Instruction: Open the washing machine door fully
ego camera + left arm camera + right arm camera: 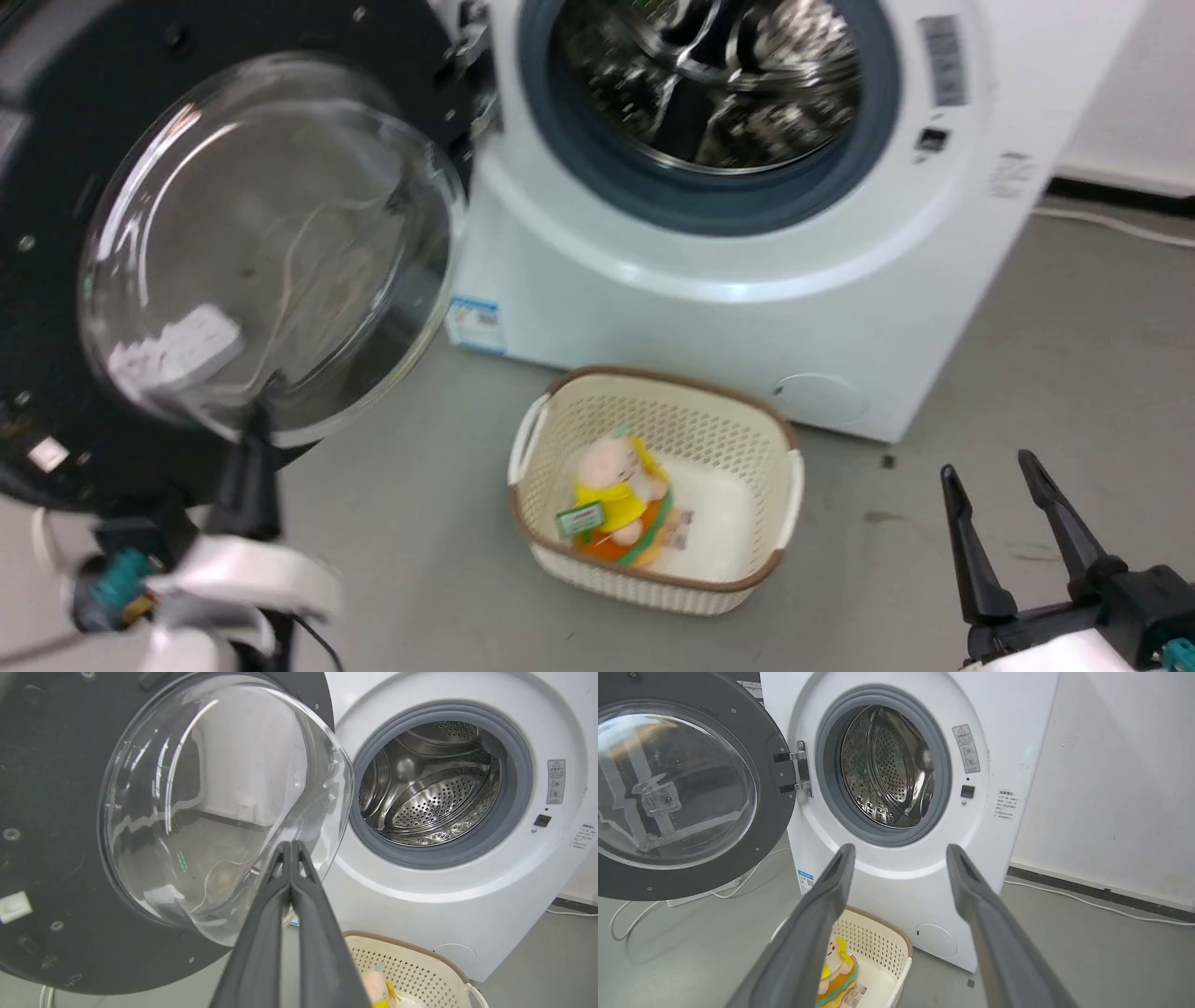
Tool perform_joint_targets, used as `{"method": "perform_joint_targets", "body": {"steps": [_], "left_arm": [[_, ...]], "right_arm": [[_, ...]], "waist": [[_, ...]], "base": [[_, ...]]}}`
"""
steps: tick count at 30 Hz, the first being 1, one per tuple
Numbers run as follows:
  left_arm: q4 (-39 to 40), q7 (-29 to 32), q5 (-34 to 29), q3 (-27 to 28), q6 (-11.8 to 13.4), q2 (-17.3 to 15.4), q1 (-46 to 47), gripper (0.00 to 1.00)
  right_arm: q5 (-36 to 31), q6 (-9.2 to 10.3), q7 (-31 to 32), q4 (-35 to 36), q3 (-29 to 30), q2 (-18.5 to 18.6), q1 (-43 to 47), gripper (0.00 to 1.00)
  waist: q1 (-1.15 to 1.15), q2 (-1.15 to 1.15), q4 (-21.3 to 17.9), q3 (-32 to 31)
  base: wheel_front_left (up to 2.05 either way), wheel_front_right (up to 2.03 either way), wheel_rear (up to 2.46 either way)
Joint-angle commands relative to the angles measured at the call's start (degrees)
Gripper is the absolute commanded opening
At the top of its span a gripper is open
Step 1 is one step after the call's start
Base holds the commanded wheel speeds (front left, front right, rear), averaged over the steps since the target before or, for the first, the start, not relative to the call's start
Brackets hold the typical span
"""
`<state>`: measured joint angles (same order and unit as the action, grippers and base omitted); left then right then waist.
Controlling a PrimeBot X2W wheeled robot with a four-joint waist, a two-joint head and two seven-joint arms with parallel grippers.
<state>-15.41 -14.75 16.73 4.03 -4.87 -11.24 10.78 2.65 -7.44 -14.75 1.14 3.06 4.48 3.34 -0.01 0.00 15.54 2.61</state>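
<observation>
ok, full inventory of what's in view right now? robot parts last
washing machine: 1, white, centre, standing on the grey floor
washing machine door: 1, black with a clear glass bowl, swung open to the machine's left in the head view
drum: 1, steel, perforated, inside the opening
rubber ring: 1, grey, around the drum opening
sticker: 1, blue, machine's lower front
basket: 1, cream with brown rim, on the floor before the machine
plush toy: 1, yellow, pink and orange, lying in the basket
cable: 1, white, on the floor right of the machine
left hand: 1, dark fingers, shut, at the glass bowl's lower part, contact unclear
right hand: 1, dark fingers, open, low right, holding nothing
</observation>
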Motion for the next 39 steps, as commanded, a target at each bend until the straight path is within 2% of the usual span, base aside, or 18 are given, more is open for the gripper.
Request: {"method": "perform_joint_targets", "body": {"steps": [1,2,7,15,20,21,22,23,39], "left_arm": [[1.0,-0.2,-0.4,-0.5,-0.3,0.7,-1.2,0.0],[3.2,-0.2,-1.2,-1.3,-0.5,2.1,-3.8,0.0],[7.4,-0.2,-2.3,-1.2,-0.5,4.8,-8.6,0.0],[9.8,-0.2,-4.6,-2.2,-0.5,6.9,-13.7,0.0],[9.9,-0.2,-6.4,-2.3,-0.4,7.5,-15.4,0.0],[9.9,-0.2,-6.5,-2.3,-0.3,7.6,-15.6,0.35],[9.7,-0.2,-6.9,-2.5,-0.2,7.7,-15.9,0.97],[9.6,-0.2,-7.1,-2.6,-0.2,7.8,-16.2,1.0],[7.0,-0.2,-8.8,-6.0,-0.6,8.3,-17.0,1.0]], "right_arm": [[0.0,-0.05,-0.2,0.5,0.3,-0.4,0.9,1.0],[-0.1,-0.05,-0.2,1.1,0.7,-0.7,1.5,1.0],[-0.1,-0.05,-0.2,1.7,0.9,-1.1,2.5,1.0],[0.2,-0.05,-0.2,0.7,1.6,-1.4,4.2,1.0],[0.5,-0.05,-0.2,-0.2,1.2,-1.5,5.0,1.0],[0.5,-0.05,-0.2,-0.3,1.1,-1.5,5.0,1.0],[0.6,-0.05,-0.2,-0.4,1.0,-1.5,5.1,1.0],[0.6,-0.05,-0.2,-0.5,0.9,-1.5,5.2,1.0],[1.3,-0.05,-0.2,-2.4,-0.2,-1.6,5.1,1.0]], "waist": [[0.01,0.0,-2.7,-2.6],[0.01,0.0,-4.2,-3.7],[0.01,0.0,-7.9,-5.1],[0.01,0.0,-11.5,-6.2],[0.01,0.0,-12.4,-6.6],[0.01,0.0,-12.5,-6.7],[0.01,0.0,-12.6,-6.8],[0.01,0.0,-12.6,-6.9],[0.01,0.0,-12.2,-7.3]], "base": [[0.0,0.0,0.0],[0.0,0.0,0.0],[0.0,0.0,0.0],[0.0,0.0,0.0],[0.0,0.0,0.0],[0.0,0.0,0.0],[0.0,0.0,0.0],[0.0,0.0,0.0],[0.0,0.0,0.0]]}}
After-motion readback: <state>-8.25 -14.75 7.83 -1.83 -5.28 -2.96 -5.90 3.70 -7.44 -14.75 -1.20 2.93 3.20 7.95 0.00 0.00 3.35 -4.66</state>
